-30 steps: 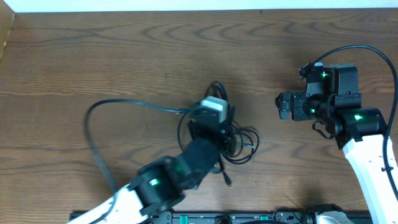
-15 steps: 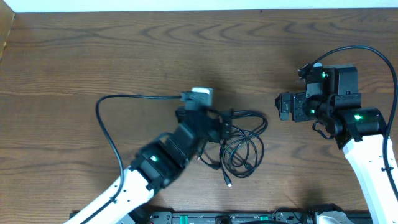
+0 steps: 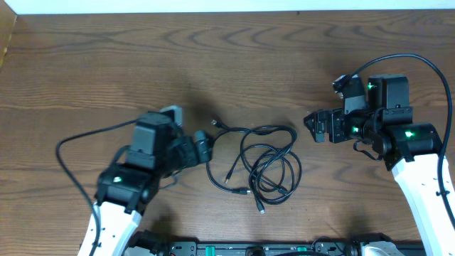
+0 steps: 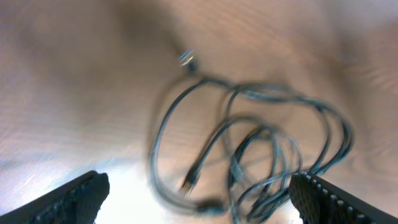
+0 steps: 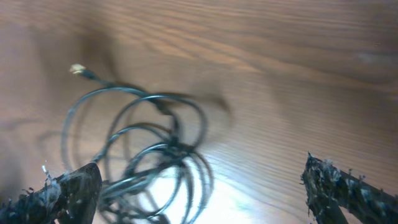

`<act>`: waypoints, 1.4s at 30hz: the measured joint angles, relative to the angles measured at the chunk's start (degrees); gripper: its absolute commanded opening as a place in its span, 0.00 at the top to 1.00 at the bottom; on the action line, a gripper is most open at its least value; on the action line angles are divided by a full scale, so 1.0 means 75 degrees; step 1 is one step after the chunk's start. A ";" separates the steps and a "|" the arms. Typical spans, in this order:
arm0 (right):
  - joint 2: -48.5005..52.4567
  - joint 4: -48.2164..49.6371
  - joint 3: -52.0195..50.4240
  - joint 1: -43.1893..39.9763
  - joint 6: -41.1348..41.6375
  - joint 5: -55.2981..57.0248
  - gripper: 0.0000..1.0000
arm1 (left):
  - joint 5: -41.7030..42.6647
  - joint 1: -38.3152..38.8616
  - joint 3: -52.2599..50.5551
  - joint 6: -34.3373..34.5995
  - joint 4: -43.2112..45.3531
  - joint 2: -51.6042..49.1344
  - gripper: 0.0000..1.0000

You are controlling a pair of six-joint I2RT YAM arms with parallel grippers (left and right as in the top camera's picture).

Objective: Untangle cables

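Cables lie looped between left fingers and right fingers, touching neither

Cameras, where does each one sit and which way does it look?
Overhead: above the table, looking straight down at the cables; both arms show, with the left gripper and right gripper.
Left wrist: on the left arm, looking past its own open fingers toward the cables.
Right wrist: on the right arm, looking past its own open fingers at the cables.
Shared: all three see the same cables on the wooden table; the two wrist views face them from opposite sides.
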State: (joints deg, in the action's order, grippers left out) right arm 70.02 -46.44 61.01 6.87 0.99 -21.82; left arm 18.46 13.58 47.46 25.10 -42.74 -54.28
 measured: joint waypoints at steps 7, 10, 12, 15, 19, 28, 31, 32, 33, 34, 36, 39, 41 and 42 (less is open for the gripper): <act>0.0000 0.0003 0.0000 0.0015 0.0595 -0.0670 0.05 | 0.0498 -0.1003 0.0003 -0.1134 -0.0959 0.0052 0.04; 0.0000 -0.0015 0.0000 0.0079 0.1075 -0.0758 0.06 | 0.0530 -0.1075 0.0003 -0.1341 -0.0901 0.0052 0.04; 0.0003 -0.0047 0.0000 0.0210 0.1416 -0.0772 0.09 | 0.0548 -0.1084 0.0003 -0.1422 -0.0833 0.0052 0.04; 0.0044 -0.0058 0.0000 0.0484 0.1880 -0.0761 0.10 | 0.0539 -0.1084 0.0003 -0.1507 -0.0781 0.0117 0.04; 0.0175 -0.0052 -0.0152 0.0860 0.2585 -0.0396 0.09 | 0.0256 -0.1084 0.0015 -0.1562 -0.0784 0.0641 0.04; 0.0804 0.0551 -0.0481 0.0944 0.3264 -0.0353 0.41 | -0.0833 -0.1084 0.0146 -0.1606 -0.0947 0.2687 0.02; 0.0833 0.0889 -0.0484 0.0947 0.3287 -0.0723 0.39 | -0.1000 -0.1084 0.0192 -0.1606 -0.1023 0.2871 0.02; 0.0828 0.0921 -0.0484 0.0962 0.3284 -0.0813 0.39 | -0.1043 -0.1084 0.0192 -0.1606 -0.1058 0.2873 0.02; 0.0828 0.0912 -0.0484 0.0982 0.3284 -0.0860 0.38 | -0.1081 -0.1084 0.0192 -0.1606 -0.1090 0.2865 0.02; 0.0831 0.0906 -0.0484 0.1026 0.3273 -0.0898 0.37 | -0.1107 -0.1084 0.0192 -0.1609 -0.1105 0.2850 0.02; 0.0831 0.0874 -0.0484 0.1128 0.3229 -0.0921 0.36 | -0.1119 -0.1084 0.0192 -0.1609 -0.1128 0.2844 0.02; 0.0831 0.0775 -0.0484 0.1320 0.3174 -0.0901 0.36 | -0.1139 -0.1084 0.0192 -0.1606 -0.1131 0.2844 0.02; 0.0831 0.0705 -0.0484 0.1422 0.3165 -0.0825 0.36 | -0.1139 -0.1084 0.0192 -0.1609 -0.1137 0.2844 0.02; 0.0831 0.0667 -0.0484 0.1478 0.3150 -0.0740 0.35 | -0.1139 -0.1084 0.0192 -0.1609 -0.1151 0.2844 0.02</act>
State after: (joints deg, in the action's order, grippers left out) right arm 76.25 -41.43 57.39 17.96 24.62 -27.38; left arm 9.91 5.45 48.90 13.04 -51.37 -32.95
